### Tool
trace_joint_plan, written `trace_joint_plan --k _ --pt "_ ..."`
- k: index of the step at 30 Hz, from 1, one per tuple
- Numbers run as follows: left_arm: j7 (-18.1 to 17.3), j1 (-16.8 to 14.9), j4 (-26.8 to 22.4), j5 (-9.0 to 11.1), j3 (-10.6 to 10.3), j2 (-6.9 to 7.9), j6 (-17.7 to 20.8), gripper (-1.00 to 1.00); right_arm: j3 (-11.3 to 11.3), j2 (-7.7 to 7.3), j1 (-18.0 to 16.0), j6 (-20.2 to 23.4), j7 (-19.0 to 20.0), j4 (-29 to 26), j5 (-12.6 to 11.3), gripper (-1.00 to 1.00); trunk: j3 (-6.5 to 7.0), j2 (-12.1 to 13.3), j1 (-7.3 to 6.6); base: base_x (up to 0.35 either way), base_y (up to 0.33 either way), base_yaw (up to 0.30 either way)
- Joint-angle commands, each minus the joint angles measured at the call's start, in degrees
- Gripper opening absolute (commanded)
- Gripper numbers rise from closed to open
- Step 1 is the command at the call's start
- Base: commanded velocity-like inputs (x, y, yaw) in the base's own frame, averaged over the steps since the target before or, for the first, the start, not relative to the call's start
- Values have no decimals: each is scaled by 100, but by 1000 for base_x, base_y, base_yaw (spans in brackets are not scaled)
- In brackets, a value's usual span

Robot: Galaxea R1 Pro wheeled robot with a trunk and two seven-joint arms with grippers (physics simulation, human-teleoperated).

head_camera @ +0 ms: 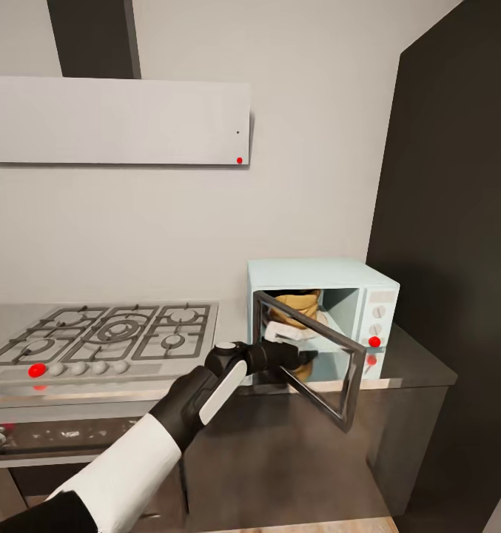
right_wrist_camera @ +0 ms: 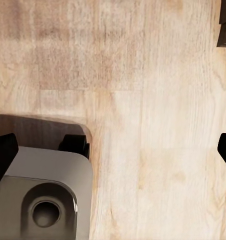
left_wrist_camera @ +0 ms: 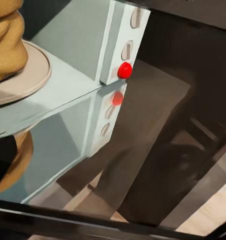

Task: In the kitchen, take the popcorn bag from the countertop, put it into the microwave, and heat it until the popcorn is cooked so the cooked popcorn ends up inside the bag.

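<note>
Sitting inside the microwave (head_camera: 320, 314) on its round turntable (left_wrist_camera: 27, 75), the bag (head_camera: 298, 307) is already where the task wants it, upright and showing tan through the open cavity. The microwave is standing at the right end of the countertop (head_camera: 420, 366), next to the hob (head_camera: 106, 333). The door (head_camera: 309, 355) is hanging out at an angle toward the robot; the left arm is reaching to its free edge, prob. to swing it shut before heating, w/ the red knob (head_camera: 374, 341) left to deal with. The left gripper (head_camera: 294, 363) is half hidden behind the door glass, so can't tell if its fingers are spread or closed. The bag's lower part is doubled as a reflection in the glossy countertop in the left wrist view. The right gripper (right_wrist_camera: 113, 150) is pointing down at wood floor (right_wrist_camera: 143, 75), fingers spread wide, holding nothing; only dark tips are showing at the frame edges. No popcorn is visible.
</note>
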Motion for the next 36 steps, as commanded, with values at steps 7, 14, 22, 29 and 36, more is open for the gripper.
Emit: trace_joint_plan --k 7,14,22,29,36 --pt "4 -10 -138 -1 -24 0 -21 100 17 2 -7 15 26 7 39 100 -7 -4 0 0 0 0" --pt "293 -10 -552 669 -1283 0 -551 100 17 -2 -7 15 36 7 42 100 -7 -4 0 0 0 0" --pt "692 -10 -577 1244 -1851 0 -794 100 17 7 -7 32 28 7 42 100 19 -4 0 0 0 -72" --pt "929 -10 -578 1260 -2009 0 -807 100 17 3 -7 33 31 7 47 100 21 -4 0 10 0 -8" --pt "1028 -10 -537 1269 -2019 0 -807 100 18 2 -7 33 34 7 47 100 21 -4 0 275 0 0"
